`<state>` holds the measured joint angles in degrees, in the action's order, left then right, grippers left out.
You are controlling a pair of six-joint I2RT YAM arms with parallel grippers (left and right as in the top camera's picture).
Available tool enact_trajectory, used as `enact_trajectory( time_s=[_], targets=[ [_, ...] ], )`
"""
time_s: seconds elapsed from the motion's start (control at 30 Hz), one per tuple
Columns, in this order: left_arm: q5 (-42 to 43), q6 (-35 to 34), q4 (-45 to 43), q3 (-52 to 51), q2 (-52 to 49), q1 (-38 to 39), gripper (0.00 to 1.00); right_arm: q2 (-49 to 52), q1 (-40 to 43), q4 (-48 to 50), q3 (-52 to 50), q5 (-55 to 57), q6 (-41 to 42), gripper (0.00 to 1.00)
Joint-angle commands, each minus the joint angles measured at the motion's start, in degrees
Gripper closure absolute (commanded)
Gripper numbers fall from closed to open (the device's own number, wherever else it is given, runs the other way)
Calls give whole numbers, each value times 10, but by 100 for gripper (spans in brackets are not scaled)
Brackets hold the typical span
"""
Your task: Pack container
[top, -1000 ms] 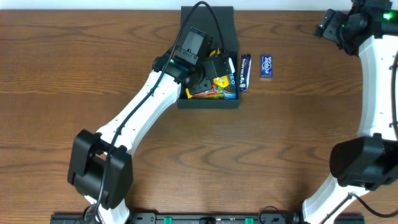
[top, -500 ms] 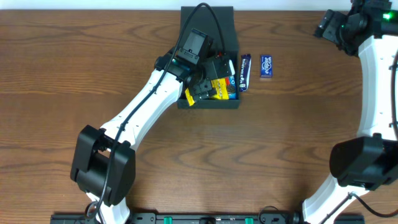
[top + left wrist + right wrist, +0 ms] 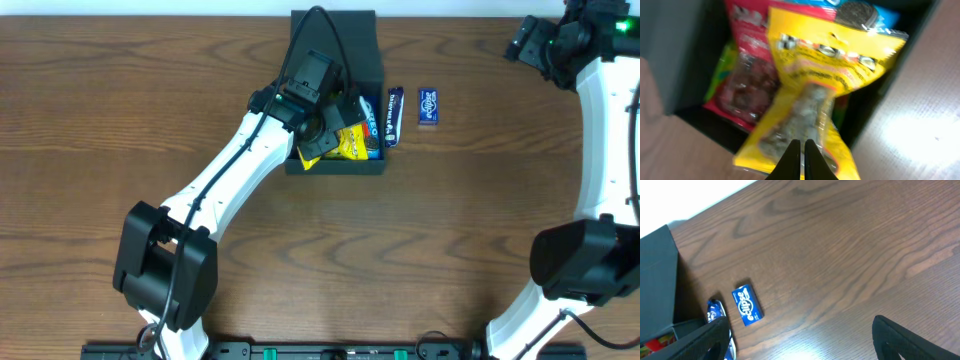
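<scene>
Blurred all through the left wrist view. Cannot read the print on the yellow packet (image 3: pixel 815 85) under the closed tips of the left gripper (image 3: pixel 799 155); lower end cut off by the bottom edge beside those tips. Beyond the tips and leftward, a red packet (image 3: pixel 747 75), half covered by the yellow one, lettering smeared. Farther left, only a sliver of a green packet (image 3: pixel 722 70). Straight ahead, a cookie packet (image 3: pixel 860 12) clipped by the top edge.

From overhead, left fingertips lost under the wrist housing (image 3: pixel 312 72), down inside the container (image 3: pixel 360 40).

Of the right gripper (image 3: pixel 801 330), only two wide-set fingers, clipped by the bottom edge; a blue bar (image 3: pixel 715 310) partly behind its left finger.
</scene>
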<state>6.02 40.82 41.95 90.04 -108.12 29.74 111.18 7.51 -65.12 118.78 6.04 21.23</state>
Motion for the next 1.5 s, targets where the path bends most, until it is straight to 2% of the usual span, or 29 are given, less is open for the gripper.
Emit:
enact_trajectory(
  time_s=[0.0, 0.27, 0.43, 0.67, 0.9, 1.1, 1.47],
  targets=[
    [42, -12, 21, 10, 5, -2, 94, -1, 4, 0, 4, 6, -3, 10],
    [43, -16, 24, 10, -19, -10, 94, -1, 4, -1, 4, 6, -3, 10],
    [-17, -16, 8, 10, -71, -19, 94, -1, 4, -3, 4, 6, -3, 10],
    [-20, -16, -9, 10, -89, -21, 93, -1, 4, -2, 4, 6, -3, 10],
    [-113, -16, -23, 28, -74, -19, 94, -1, 4, -2, 4, 6, -3, 10],
    [-78, -16, -28, 48, -18, -19, 94, -1, 4, -2, 4, 6, -3, 10],
    [-50, -23, -9, 43, -21, -29, 94, -1, 4, -2, 4, 6, -3, 10]
  ],
)
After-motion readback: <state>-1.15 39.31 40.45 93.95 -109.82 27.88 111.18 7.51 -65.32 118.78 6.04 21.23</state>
